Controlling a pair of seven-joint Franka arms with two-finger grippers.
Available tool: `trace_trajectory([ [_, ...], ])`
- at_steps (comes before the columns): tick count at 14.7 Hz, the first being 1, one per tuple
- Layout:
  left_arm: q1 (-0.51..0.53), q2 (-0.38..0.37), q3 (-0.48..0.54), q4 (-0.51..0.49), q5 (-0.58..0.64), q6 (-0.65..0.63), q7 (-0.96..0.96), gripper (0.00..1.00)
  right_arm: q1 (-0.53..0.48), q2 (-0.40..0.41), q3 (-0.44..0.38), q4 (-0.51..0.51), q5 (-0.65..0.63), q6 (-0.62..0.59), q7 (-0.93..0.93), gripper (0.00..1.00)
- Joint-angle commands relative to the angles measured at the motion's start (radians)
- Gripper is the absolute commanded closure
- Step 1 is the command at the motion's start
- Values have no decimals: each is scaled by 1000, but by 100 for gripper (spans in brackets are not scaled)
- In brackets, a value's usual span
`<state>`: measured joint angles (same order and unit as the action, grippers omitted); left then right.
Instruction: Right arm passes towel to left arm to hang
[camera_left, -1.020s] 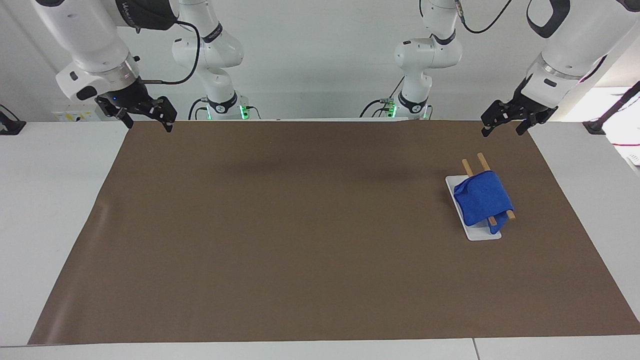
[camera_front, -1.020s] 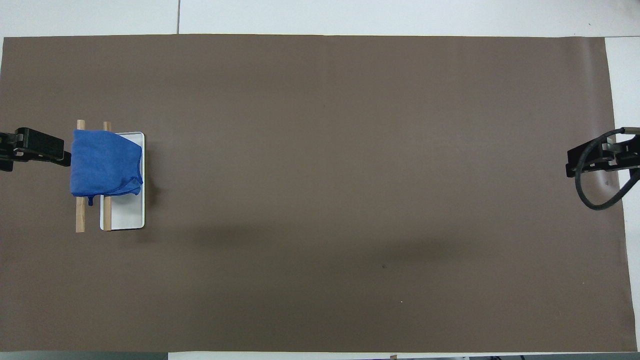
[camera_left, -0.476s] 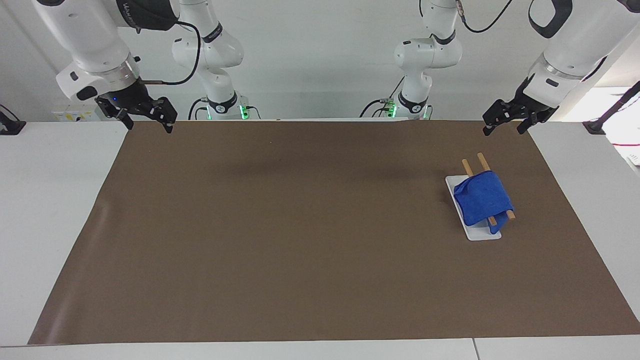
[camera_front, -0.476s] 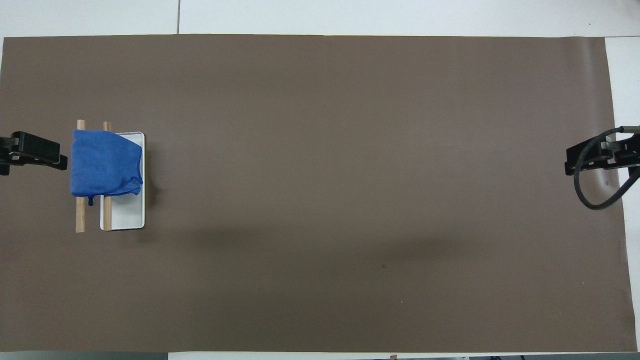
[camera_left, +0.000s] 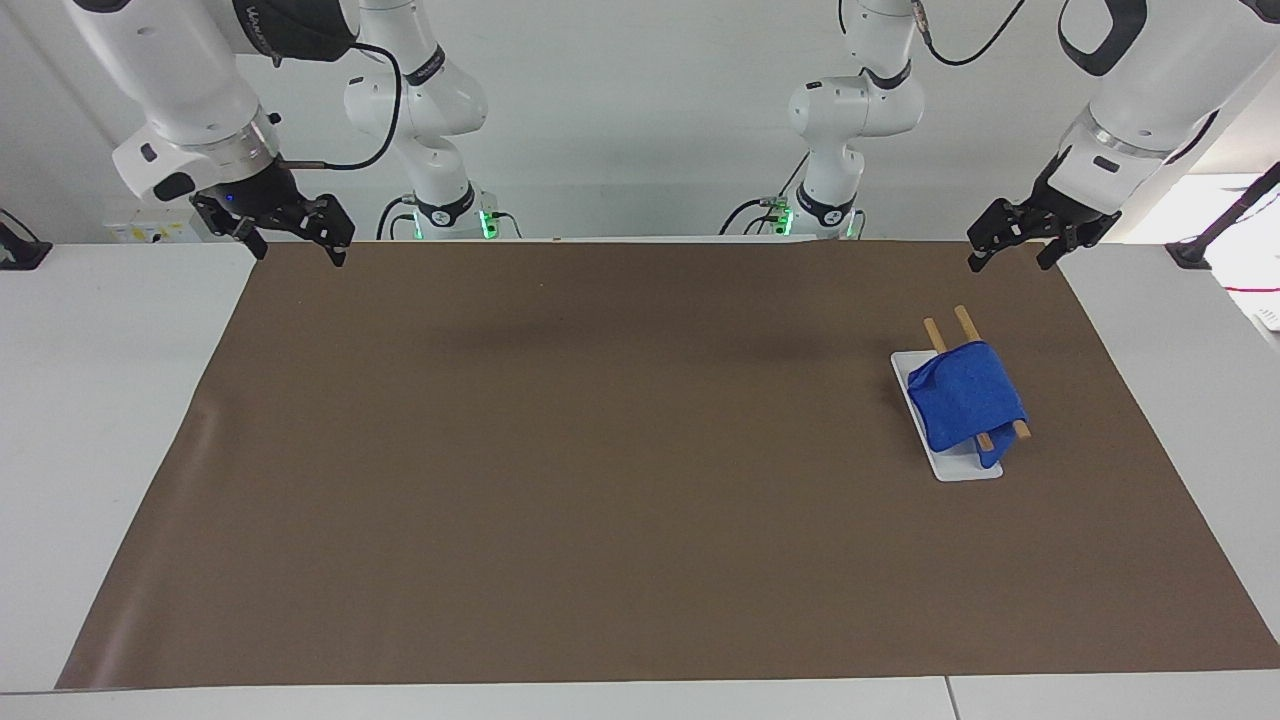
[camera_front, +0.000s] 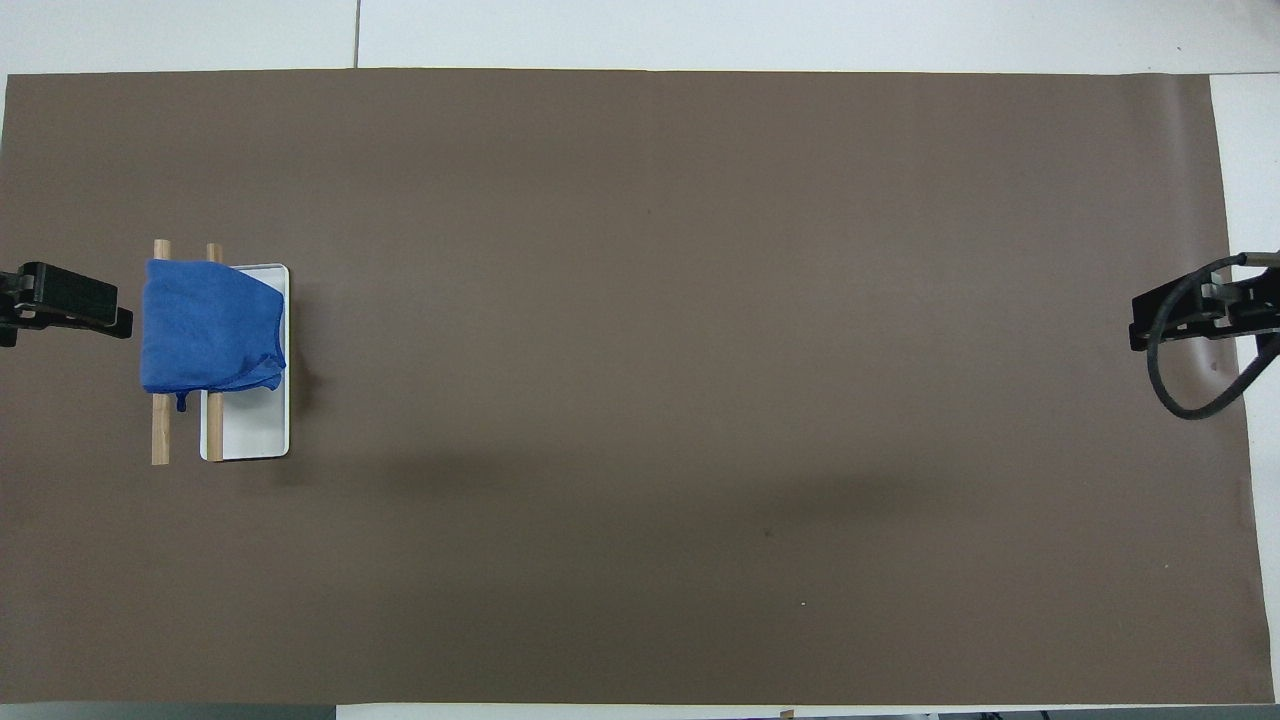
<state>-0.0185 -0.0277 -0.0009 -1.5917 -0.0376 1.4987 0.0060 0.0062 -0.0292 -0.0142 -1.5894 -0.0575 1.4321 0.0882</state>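
The blue towel (camera_left: 965, 395) hangs draped over the two wooden rods (camera_left: 960, 322) of a rack with a white base (camera_left: 955, 467), at the left arm's end of the mat. It also shows in the overhead view (camera_front: 205, 325), covering the rods (camera_front: 160, 440) above the base (camera_front: 250, 435). My left gripper (camera_left: 1007, 263) is open and empty, up in the air over the mat's edge beside the rack (camera_front: 100, 310), apart from the towel. My right gripper (camera_left: 298, 254) is open and empty over the middle of the mat's edge at the right arm's end (camera_front: 1150, 325).
A brown mat (camera_left: 600, 480) covers most of the white table (camera_left: 100, 400). Two more white arm bases (camera_left: 440, 200) stand at the robots' edge of the table. A black cable (camera_front: 1190, 390) loops off the right wrist.
My left gripper has drawn a little away from the towel and rack, toward the left arm's end of the table. The towel and the right arm have not moved.
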Motion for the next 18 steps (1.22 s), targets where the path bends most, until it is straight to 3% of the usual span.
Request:
trace_trajectory([
  [1,5,-28,7,-36,-16,25,25,0,-8,-23,3,-29,22,22,-1,0],
  [18,2,-27,4,-34,-10,18,12,0,-9,-23,3,-29,22,22,1,0],
])
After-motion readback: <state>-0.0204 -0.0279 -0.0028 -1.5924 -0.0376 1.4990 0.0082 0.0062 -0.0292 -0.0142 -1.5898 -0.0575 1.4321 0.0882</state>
